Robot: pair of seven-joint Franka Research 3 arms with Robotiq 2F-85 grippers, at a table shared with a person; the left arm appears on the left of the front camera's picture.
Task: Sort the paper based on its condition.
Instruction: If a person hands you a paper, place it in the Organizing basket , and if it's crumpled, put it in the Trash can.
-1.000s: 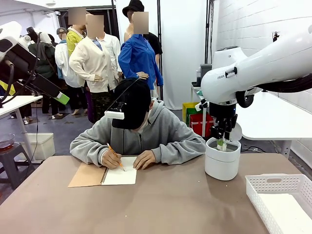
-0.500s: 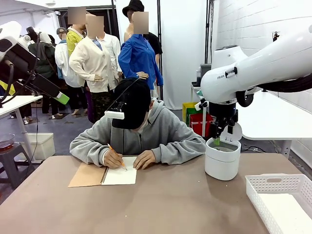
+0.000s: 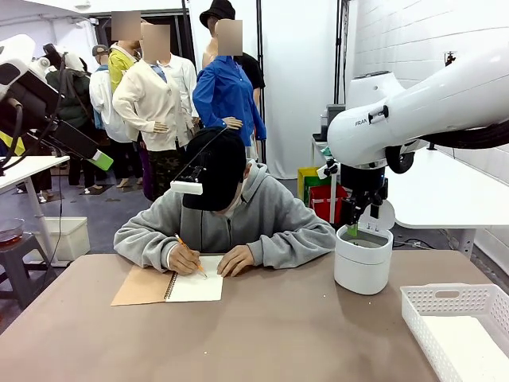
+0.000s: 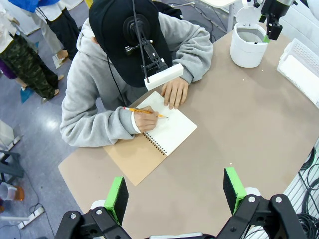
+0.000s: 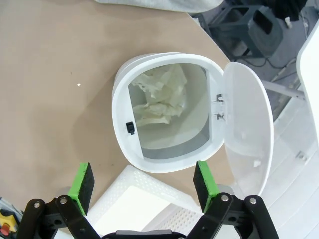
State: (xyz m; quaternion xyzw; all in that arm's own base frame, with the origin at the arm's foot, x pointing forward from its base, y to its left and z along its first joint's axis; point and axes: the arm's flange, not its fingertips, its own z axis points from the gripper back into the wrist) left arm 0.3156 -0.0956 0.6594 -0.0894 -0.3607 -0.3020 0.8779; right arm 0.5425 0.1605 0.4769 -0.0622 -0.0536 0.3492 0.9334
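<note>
Crumpled paper (image 5: 158,99) is already lodged in the open white bin (image 5: 124,94) near the surface's far right edge beneath the spread, empty right gripper (image 5: 143,185), while the person (image 3: 231,215) is writing in the notebook (image 3: 169,286).

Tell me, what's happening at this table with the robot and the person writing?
A person in a grey hoodie is pencilling on the white page of an open spiral notebook with a brown cover. The robot's right gripper hangs open just above a small white lidded bin, lid up, with crumpled white paper lying inside. The left gripper hovers open high over the table. A white slotted plastic basket sits at the table's right corner.
</note>
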